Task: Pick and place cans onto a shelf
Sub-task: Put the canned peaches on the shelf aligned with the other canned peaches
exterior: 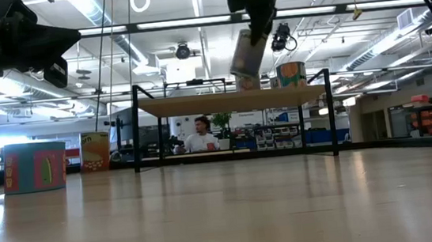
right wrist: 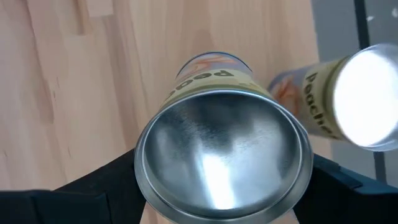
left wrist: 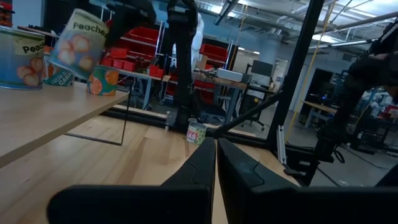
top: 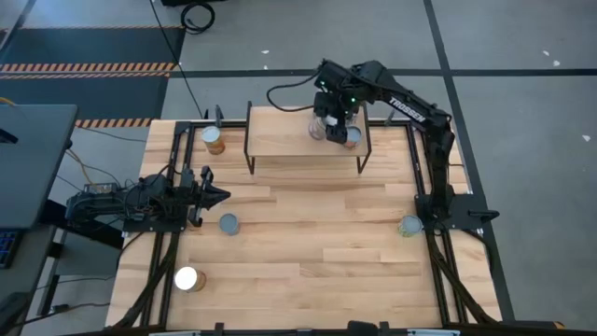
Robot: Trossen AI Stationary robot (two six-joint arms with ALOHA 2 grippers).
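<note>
The light-wood shelf (top: 289, 142) on black legs stands at the table's far side. My right gripper (top: 332, 114) is above it, shut on a peach-labelled can (exterior: 247, 56) that is tilted just over the board (exterior: 198, 103). Another can (exterior: 291, 74) stands on the shelf beside it and also shows in the right wrist view (right wrist: 339, 102). The left wrist view shows more cans (left wrist: 18, 57) on the board. My left gripper (top: 220, 196) is shut and empty near the table's left edge. My right gripper pinches the can's side wall just below its shiny top rim (right wrist: 144, 171) between its two fingers (right wrist: 93, 190), one on each side. The fingers come from above, pointing down. The can hangs tilted; I cannot tell whether its lower end (exterior: 246, 85) touches the shelf.
Loose cans stand on the table: an orange one (top: 215, 138) at the far left, a blue-grey one (top: 229, 224) by my left gripper, a white-topped one (top: 187, 278) near left, a green one (top: 409, 225) by the right arm's base. A person (exterior: 199, 137) sits beyond the table.
</note>
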